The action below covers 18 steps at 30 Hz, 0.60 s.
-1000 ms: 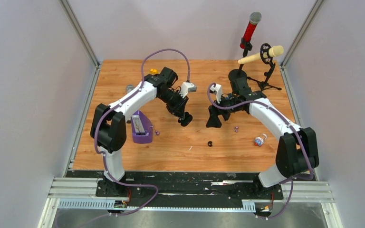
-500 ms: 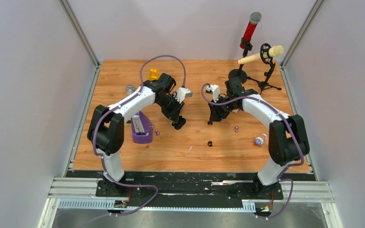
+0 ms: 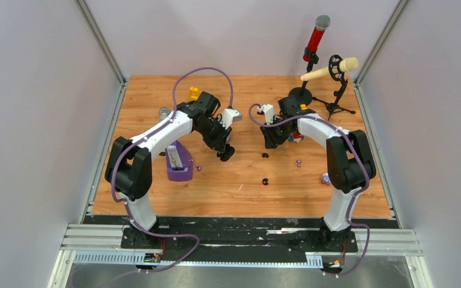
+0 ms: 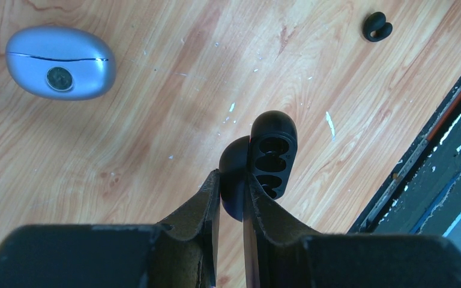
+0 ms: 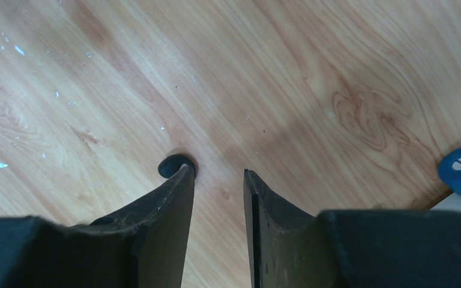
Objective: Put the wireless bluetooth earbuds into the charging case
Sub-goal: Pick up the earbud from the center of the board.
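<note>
Holding the black charging case [image 4: 271,157] open between tightly closed jaws, the left end effector [image 4: 231,183] hangs over the middle of the desk [image 3: 156,198]. The hollows of the case look empty, so it seems no earbud is inserted yet. The right end effector [image 5: 219,174] has its jaws partly apart, with only bare wood between them. One black earbud [image 5: 176,164] lies just outside one fingertip. A second black earbud [image 3: 265,181] lies closer to the near edge. Both remain to be picked and inserted.
</note>
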Each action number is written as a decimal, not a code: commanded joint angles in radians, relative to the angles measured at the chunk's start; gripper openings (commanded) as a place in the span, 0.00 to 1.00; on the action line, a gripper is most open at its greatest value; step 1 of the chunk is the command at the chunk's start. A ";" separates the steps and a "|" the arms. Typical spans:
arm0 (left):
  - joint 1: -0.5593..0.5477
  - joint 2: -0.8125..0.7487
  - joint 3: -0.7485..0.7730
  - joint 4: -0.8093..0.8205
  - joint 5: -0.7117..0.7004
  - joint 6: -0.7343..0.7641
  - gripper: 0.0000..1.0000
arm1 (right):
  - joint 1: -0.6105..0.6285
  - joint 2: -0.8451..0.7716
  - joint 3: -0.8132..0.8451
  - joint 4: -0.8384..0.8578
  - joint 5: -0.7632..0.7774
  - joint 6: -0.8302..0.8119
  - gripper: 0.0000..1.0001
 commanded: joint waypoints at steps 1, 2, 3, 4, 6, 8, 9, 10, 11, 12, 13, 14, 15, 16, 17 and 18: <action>0.004 -0.042 -0.006 0.027 0.013 -0.015 0.17 | 0.002 0.007 0.001 0.063 0.027 0.002 0.38; 0.005 -0.043 -0.007 0.028 0.013 -0.015 0.17 | 0.002 0.011 -0.002 0.064 0.028 0.002 0.38; 0.004 -0.045 -0.007 0.029 0.014 -0.014 0.17 | 0.002 0.014 -0.004 0.066 0.029 0.000 0.39; 0.004 -0.045 -0.009 0.029 0.013 -0.014 0.17 | 0.002 0.019 -0.004 0.066 0.029 0.001 0.40; 0.005 -0.046 -0.010 0.031 0.015 -0.015 0.17 | 0.003 0.024 -0.007 0.065 0.020 0.004 0.40; 0.004 -0.046 -0.012 0.032 0.017 -0.015 0.17 | 0.008 0.026 -0.011 0.065 0.018 0.004 0.40; 0.004 -0.046 -0.012 0.032 0.019 -0.015 0.17 | 0.010 0.025 -0.015 0.064 0.014 0.001 0.40; 0.005 -0.046 -0.012 0.032 0.020 -0.015 0.17 | 0.012 0.024 -0.019 0.062 0.007 -0.002 0.40; 0.004 -0.046 -0.012 0.033 0.020 -0.015 0.17 | 0.014 0.023 -0.023 0.062 -0.001 -0.003 0.40; 0.004 -0.046 -0.012 0.032 0.021 -0.016 0.17 | 0.015 0.020 -0.027 0.060 -0.006 -0.003 0.40; 0.005 -0.046 -0.012 0.032 0.022 -0.015 0.17 | 0.017 0.020 -0.030 0.056 -0.008 -0.004 0.40; 0.004 -0.048 -0.013 0.032 0.023 -0.016 0.17 | 0.019 0.021 -0.033 0.054 -0.009 -0.006 0.40; 0.005 -0.048 -0.013 0.032 0.023 -0.016 0.17 | 0.020 0.023 -0.033 0.052 -0.009 -0.009 0.40; 0.005 -0.048 -0.013 0.032 0.024 -0.015 0.17 | 0.021 0.026 -0.035 0.050 -0.010 -0.010 0.40; 0.004 -0.049 -0.013 0.034 0.023 -0.015 0.17 | 0.022 0.028 -0.035 0.046 -0.012 -0.012 0.39; 0.004 -0.049 -0.014 0.033 0.024 -0.015 0.17 | 0.022 0.029 -0.036 0.041 -0.020 -0.014 0.39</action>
